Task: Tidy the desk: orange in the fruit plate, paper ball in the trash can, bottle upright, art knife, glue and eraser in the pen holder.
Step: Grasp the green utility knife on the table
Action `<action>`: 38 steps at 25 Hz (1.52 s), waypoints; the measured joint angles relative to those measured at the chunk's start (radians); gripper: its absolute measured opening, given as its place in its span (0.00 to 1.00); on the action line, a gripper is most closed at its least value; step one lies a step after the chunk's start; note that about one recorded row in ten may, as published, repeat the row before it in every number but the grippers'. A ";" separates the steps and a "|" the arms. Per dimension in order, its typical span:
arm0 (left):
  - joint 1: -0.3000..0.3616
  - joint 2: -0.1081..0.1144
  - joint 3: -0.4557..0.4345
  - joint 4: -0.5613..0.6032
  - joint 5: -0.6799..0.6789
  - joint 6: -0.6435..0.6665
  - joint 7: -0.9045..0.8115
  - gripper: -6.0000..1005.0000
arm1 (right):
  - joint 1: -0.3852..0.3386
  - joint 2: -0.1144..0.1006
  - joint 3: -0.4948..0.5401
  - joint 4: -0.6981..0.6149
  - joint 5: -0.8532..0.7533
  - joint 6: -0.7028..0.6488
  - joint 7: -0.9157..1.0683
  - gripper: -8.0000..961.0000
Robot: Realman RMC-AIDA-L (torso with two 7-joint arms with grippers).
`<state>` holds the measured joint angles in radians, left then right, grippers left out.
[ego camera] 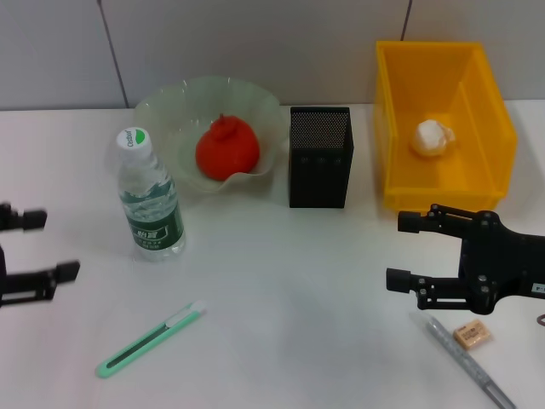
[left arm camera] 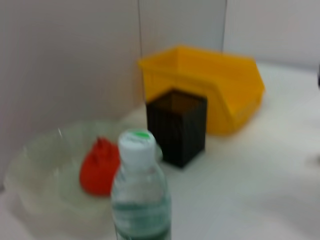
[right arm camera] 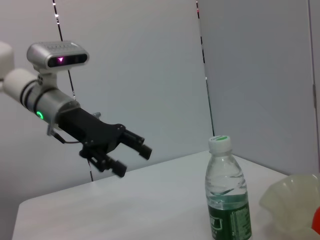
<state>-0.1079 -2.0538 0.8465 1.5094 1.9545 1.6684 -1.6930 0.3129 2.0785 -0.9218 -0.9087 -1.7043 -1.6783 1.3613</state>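
From the head view, the right pincer (ego camera: 404,250) hovers well above the white table (ego camera: 281,281), its fingers spread apart and empty, pointing toward the table's middle. The left pincer (ego camera: 53,247) sits at the table's left edge, likewise released and empty. The orange (ego camera: 226,151) lies in the fruit plate (ego camera: 162,106), the paper ball (ego camera: 432,137) in the trash can (ego camera: 392,128), and the bottle (ego camera: 151,198) stands upright in front of the plate. The pen holder (ego camera: 320,158) stands between plate and trash can. The art knife (ego camera: 149,340) lies flat near the front, and the eraser (ego camera: 471,336) lies beside a grey pen (ego camera: 468,365) under the right arm.

The left wrist view shows the bottle close by, with the plate, orange, pen holder and trash can behind it against a grey panel wall (left arm camera: 65,65).

The right wrist view shows the left pincer slanting downward above the table, fingers parted, and the upright bottle beside the plate's rim.
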 joint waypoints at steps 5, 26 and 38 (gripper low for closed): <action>-0.035 -0.010 0.030 0.144 0.155 0.100 -0.166 0.79 | 0.000 0.000 0.000 0.011 -0.001 0.001 0.000 0.87; -0.255 -0.016 0.430 0.136 0.605 0.076 -0.498 0.79 | -0.017 -0.005 0.031 0.046 -0.020 0.031 -0.042 0.87; -0.292 -0.018 0.627 0.073 0.711 0.033 -0.715 0.78 | -0.015 -0.005 0.037 0.053 -0.020 0.060 -0.068 0.87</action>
<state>-0.3996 -2.0720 1.4735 1.5829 2.6654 1.7010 -2.4080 0.2982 2.0735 -0.8844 -0.8561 -1.7243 -1.6183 1.2936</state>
